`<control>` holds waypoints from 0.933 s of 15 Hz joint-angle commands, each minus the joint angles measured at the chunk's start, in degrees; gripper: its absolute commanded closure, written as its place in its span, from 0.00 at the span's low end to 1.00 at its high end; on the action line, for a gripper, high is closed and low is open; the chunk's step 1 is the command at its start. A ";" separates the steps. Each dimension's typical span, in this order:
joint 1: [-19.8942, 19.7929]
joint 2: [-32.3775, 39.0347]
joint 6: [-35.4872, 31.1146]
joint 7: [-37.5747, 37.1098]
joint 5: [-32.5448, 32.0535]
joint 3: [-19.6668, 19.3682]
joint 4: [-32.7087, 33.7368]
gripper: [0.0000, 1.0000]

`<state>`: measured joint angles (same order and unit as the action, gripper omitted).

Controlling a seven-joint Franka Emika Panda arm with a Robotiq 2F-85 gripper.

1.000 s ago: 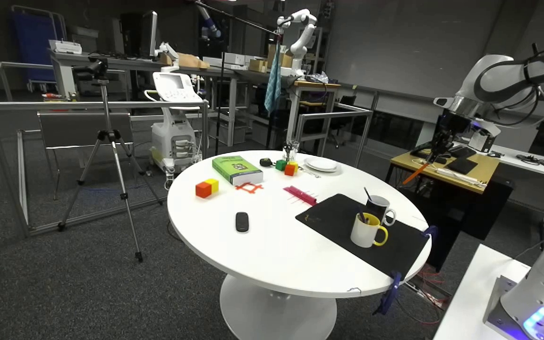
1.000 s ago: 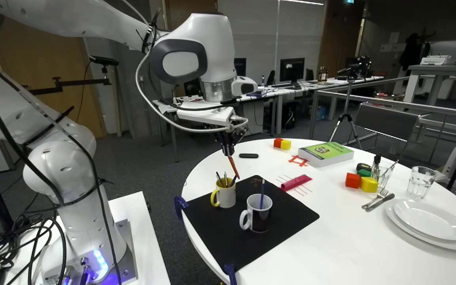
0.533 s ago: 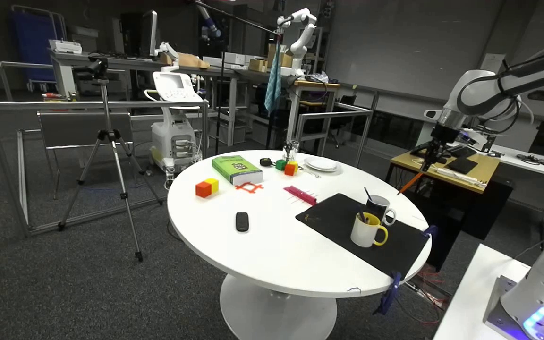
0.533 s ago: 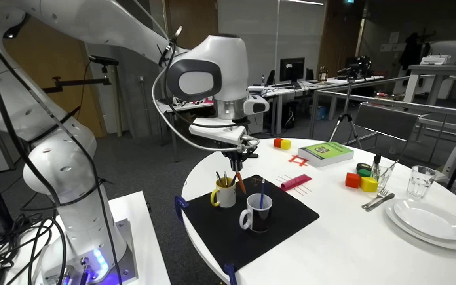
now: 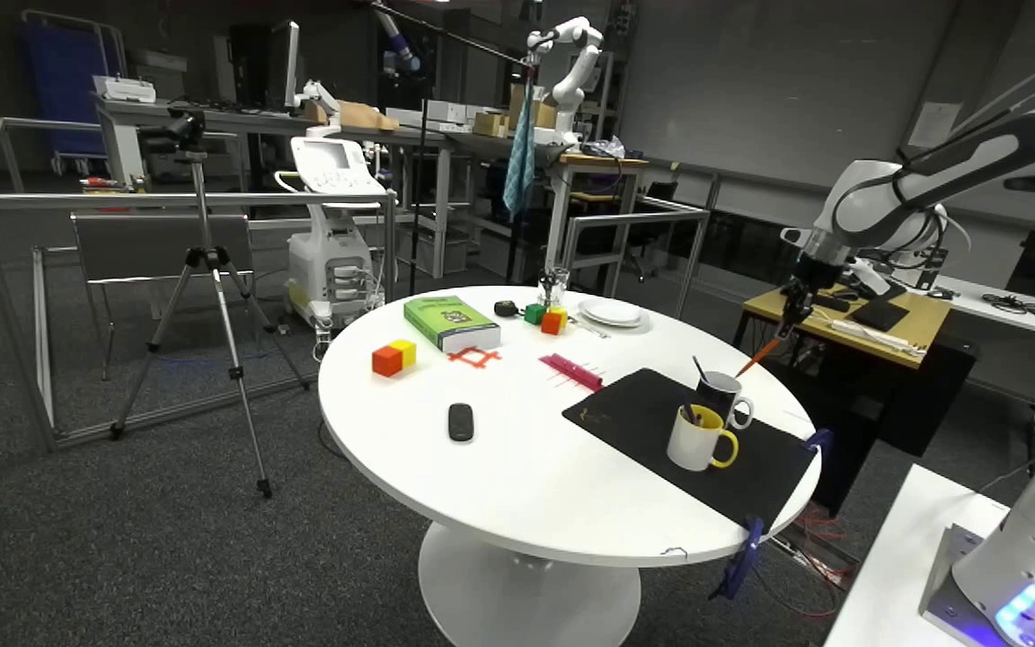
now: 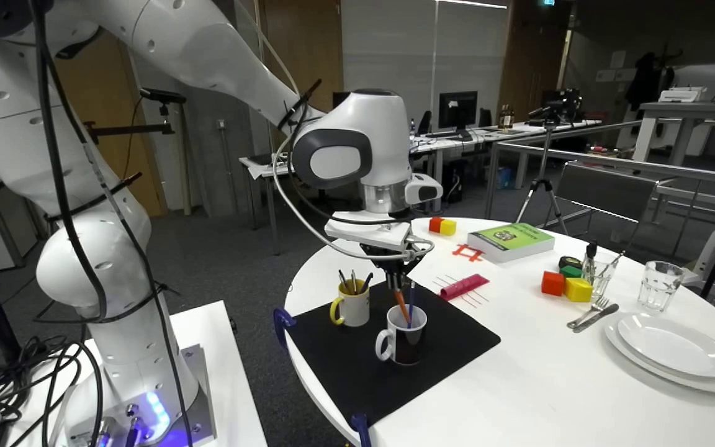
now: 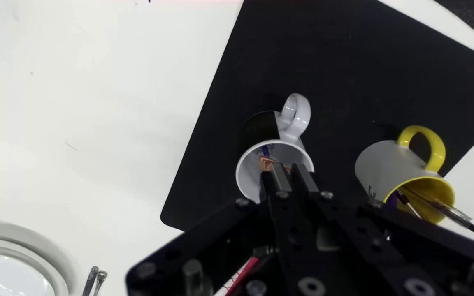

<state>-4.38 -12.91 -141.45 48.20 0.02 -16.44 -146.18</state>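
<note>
A: Tell me what you've got.

B: My gripper (image 6: 397, 289) is drawn narrow, pinching the upper end of an orange stick (image 6: 401, 305). It slants down to the mouth of the black-and-white mug (image 6: 406, 346). From my screens I can't tell whether the tip sits below the rim.

A: Anything crowding that mouth?

B: A blue pencil (image 6: 412, 297) leans out of the same mug, just beside my stick. In the wrist view my fingers (image 7: 280, 177) cover part of the rim, so that side is hidden from me.

A: And sideways?

B: The yellow-handled mug (image 6: 354, 310), with pens poking up, stands near, a strip of black mat (image 6: 357, 379) between the two. The white handle (image 6: 384, 344) juts out roughly towards the robot's base, so I count that side as tighter.

A: Edges?

B: Two blue clamps (image 6: 362, 430) sit on the rim of the round table (image 6: 581, 385), by the mat's corners. Across from them, a pink strip (image 6: 464, 285) lies just off the mat. I get my widest stretch of white tabletop between the mat and the stacked plates (image 6: 674, 347), which are well apart from my mug; the fork and knife (image 6: 594, 315) lie beside them.
</note>
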 commanded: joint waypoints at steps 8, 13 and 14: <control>0.76 11.07 -10.86 2.23 4.54 4.88 3.67 0.98; 0.20 15.28 -10.90 2.03 5.03 7.88 5.22 0.98; -0.02 16.08 -10.71 1.71 4.43 8.36 5.44 0.98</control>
<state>-3.65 0.11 -151.26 48.30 3.64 -9.58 -142.61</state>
